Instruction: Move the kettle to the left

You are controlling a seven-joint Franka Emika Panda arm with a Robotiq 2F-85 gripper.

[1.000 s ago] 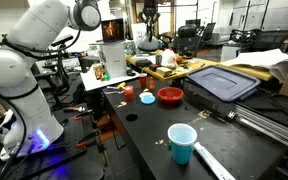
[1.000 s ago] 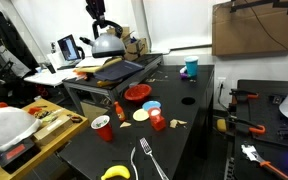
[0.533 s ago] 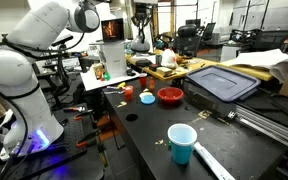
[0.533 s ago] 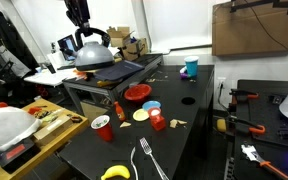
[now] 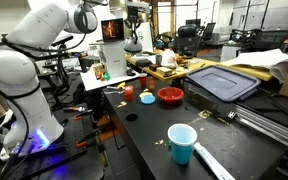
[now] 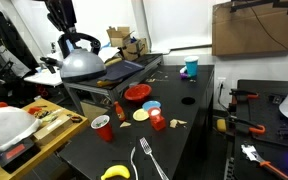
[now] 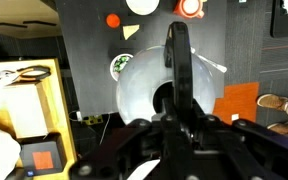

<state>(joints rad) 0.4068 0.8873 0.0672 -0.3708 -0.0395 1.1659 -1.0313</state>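
Nearest in an exterior view, a cup [image 5: 181,143] stands on the black desk [image 5: 144,138], with a red bowl [image 5: 170,96] further back. Beyond them the white arm [image 5: 34,45] reaches over the cluttered far end, where the end effector [image 5: 134,17] hangs with the kettle [image 5: 132,42] under it. In an exterior view the kettle [image 6: 81,65] is held up beside a dark tray [image 6: 124,70], its arched handle [image 6: 81,40] clamped in the end effector [image 6: 64,30]. The wrist view looks straight down: the end effector [image 7: 179,120] grips the handle [image 7: 177,55] running across the kettle's silver dome [image 7: 139,92], with the desk [image 7: 84,40] below.
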